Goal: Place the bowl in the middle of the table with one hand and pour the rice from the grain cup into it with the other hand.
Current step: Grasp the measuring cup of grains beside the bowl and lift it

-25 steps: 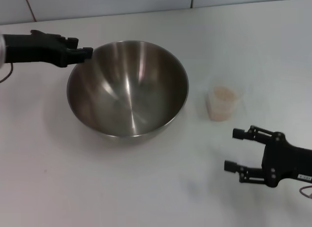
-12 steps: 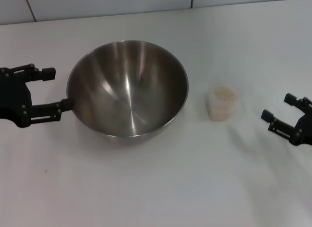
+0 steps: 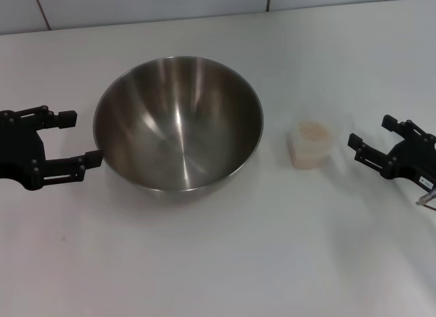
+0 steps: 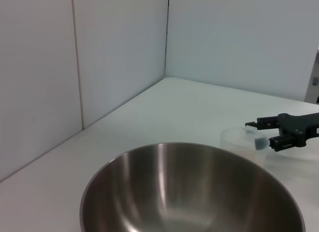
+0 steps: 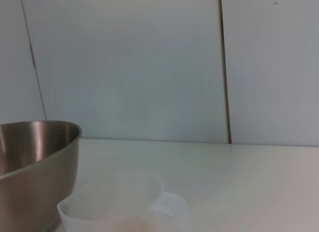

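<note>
The bowl [image 3: 178, 123] sits near the middle of the counter [image 3: 218, 262], empty, with the left end effector [image 3: 76, 138] spread just beside its rim. The cup [image 3: 310, 144] stands right of the bowl, apart from it, holding rice [image 3: 313, 131]. The right end effector [image 3: 371, 141] is spread, near the cup and facing it. The cup looks light, thin-walled and probably slick, so a gentle squeeze across its mid-wall, lip turned toward the bowl, seems safest.
</note>
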